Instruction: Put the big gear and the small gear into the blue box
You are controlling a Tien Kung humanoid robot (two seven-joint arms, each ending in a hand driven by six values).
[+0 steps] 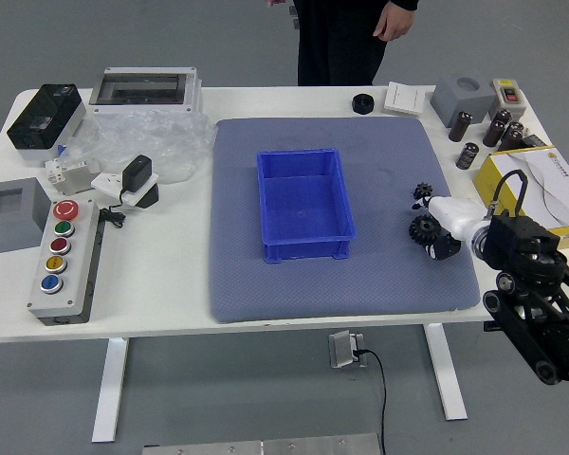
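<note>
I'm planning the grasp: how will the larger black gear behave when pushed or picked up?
The larger gear looks solid, so probably stiff. Its round face shows from above, so a push would likelier slide than roll it. Its toothed rim may help grip.

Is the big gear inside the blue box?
No, the big gear lies on the mat, to the right of the blue box.
</note>
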